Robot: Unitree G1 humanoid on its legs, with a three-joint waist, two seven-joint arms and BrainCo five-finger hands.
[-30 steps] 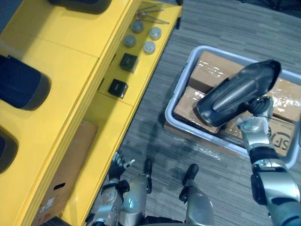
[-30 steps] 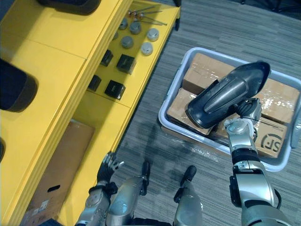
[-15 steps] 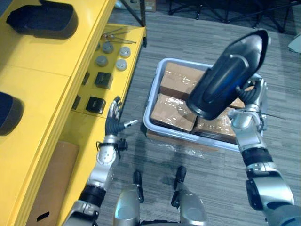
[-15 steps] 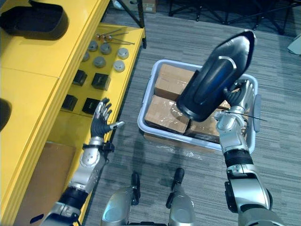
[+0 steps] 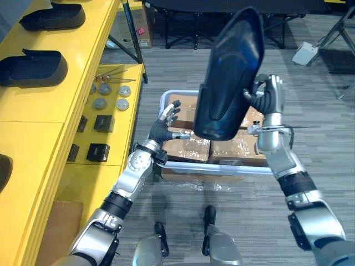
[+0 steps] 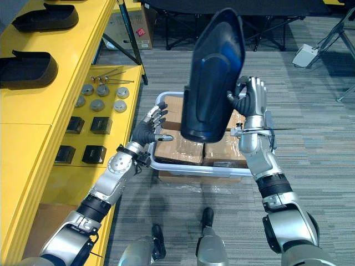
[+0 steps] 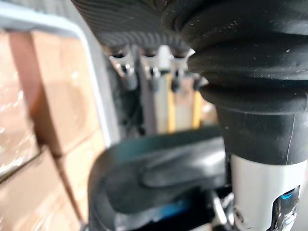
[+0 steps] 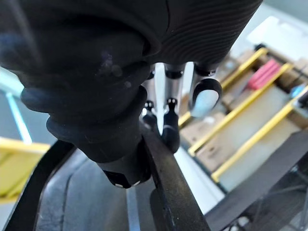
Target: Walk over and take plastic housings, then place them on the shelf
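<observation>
right eye view: black plastic housing [image 6: 213, 77] upright above crate [image 6: 188, 166] of boxes, edge clamped in curled right robot hand [image 6: 249, 102], left robot hand [image 6: 148, 127] spread empty near crate rim; best steadied two-handed, then carried level to free space on yellow shelf [image 6: 33, 111].

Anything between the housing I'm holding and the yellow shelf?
Only the left robot hand, open, raised between the plastic housing in the right robot hand and the yellow shelf. Other housings occupy part of its top.
</observation>
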